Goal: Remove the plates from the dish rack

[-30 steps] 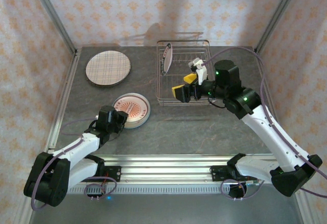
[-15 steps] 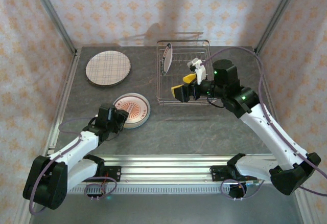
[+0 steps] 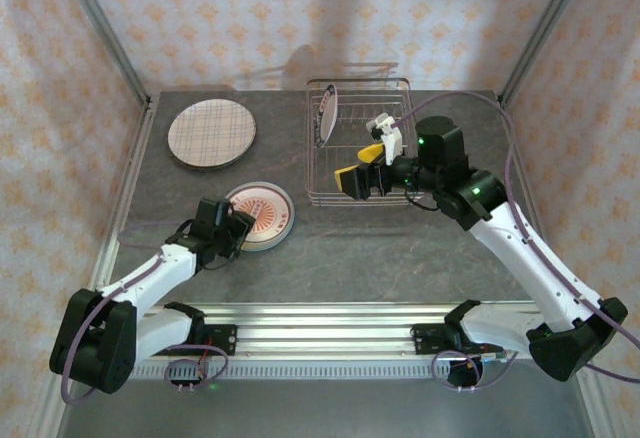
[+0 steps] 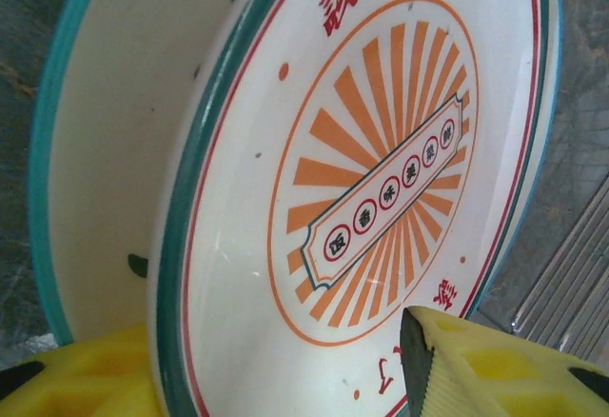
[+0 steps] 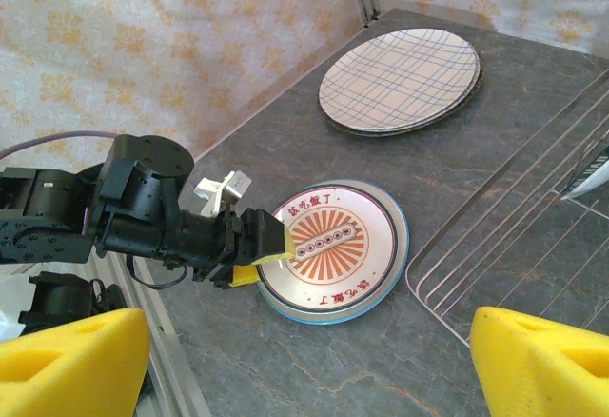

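Note:
Two white plates, the top one with an orange sunburst and red marks (image 3: 262, 212) (image 5: 335, 248) (image 4: 381, 179), lie stacked on the table. My left gripper (image 3: 232, 230) (image 5: 262, 260) (image 4: 276, 379) is open at their near-left rim, with one yellow finger over the top plate and the other outside it. Both plaid-lined plates (image 3: 211, 133) (image 5: 400, 79) lie stacked at the back left. The dish rack (image 3: 375, 193) (image 5: 514, 236) holds one upright grey-rimmed plate (image 3: 327, 116) (image 5: 588, 174). Above the rack's front my right gripper (image 3: 360, 168) (image 5: 304, 379) hangs open with nothing in it.
Patterned walls and metal frame posts (image 3: 110, 43) close in the table on three sides. A metal rail (image 3: 330, 318) runs along the near edge by the arm bases. Bare grey tabletop (image 3: 400, 248) lies between the white plates and the right arm.
My left arm has shifted a little at the white plates' rim, its gripper opening. The right arm and the rack have not moved.

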`<state>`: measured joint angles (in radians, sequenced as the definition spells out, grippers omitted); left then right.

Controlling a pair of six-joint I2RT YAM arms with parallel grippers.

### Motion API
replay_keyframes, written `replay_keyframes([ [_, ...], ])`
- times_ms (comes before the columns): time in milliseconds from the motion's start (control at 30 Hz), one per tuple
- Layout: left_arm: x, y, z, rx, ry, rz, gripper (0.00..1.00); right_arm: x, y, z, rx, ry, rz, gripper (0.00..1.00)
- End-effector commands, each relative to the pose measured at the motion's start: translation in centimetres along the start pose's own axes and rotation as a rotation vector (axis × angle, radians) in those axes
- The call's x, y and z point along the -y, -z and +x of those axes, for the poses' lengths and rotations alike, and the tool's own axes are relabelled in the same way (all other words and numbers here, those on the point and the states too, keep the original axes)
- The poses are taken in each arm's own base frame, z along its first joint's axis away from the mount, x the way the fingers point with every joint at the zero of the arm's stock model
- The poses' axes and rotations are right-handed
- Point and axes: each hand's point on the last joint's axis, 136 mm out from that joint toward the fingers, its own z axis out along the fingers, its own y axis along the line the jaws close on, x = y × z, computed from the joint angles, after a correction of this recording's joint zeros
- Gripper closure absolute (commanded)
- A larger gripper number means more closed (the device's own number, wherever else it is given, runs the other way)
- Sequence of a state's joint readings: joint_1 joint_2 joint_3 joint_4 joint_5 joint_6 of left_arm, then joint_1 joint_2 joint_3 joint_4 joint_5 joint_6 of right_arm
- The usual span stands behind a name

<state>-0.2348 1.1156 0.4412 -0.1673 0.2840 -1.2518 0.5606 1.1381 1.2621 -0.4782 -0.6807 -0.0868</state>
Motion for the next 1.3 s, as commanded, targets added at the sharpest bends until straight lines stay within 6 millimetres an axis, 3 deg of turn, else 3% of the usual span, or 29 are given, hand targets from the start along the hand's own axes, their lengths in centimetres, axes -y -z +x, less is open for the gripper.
replay_keyframes([
  [0, -0.7, 0.4, -0.1, -0.007, -0.027, -0.072, 0.44, -0.6, 0.5, -1.3, 0.032, 0.01, -0.004, 0.13],
  [1100, -1.9, 1.1, -0.1, -0.044, -0.083, -0.253, 0.41, 0.2, 0.5, -1.7, 0.04, -0.009, 0.041, 0.13],
  [1267, -2.0, 1.7, -0.2, -0.04, -0.085, -0.267, 0.36, 0.9, 0.6, -2.2, 0.06, -0.016, 0.087, 0.13],
])
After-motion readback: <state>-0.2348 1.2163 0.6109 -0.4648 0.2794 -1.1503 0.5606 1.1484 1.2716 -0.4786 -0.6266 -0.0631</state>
